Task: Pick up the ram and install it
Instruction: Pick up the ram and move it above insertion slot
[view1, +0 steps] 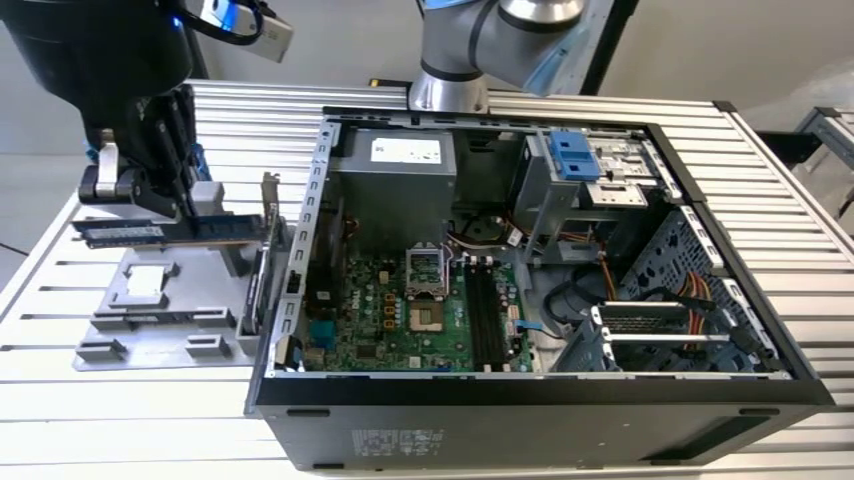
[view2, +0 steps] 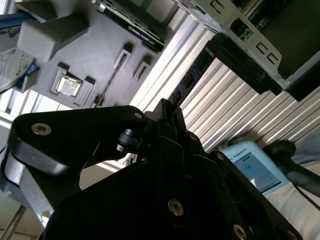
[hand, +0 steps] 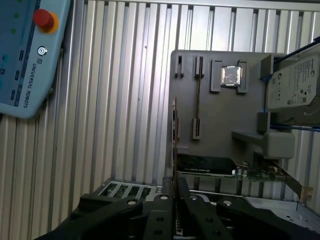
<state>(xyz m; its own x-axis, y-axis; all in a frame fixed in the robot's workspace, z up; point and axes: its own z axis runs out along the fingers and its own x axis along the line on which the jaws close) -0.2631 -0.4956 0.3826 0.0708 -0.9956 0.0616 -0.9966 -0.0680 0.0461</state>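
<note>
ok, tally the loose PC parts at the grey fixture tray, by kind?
ram: 1, held in the gripper
processor chip: 1
hard drive: 1
expansion card: 1
Total: 4

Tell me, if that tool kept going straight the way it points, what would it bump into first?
Probably the grey parts holder beneath it; the ram in the tool would likely touch first, though depth is unclear.
</note>
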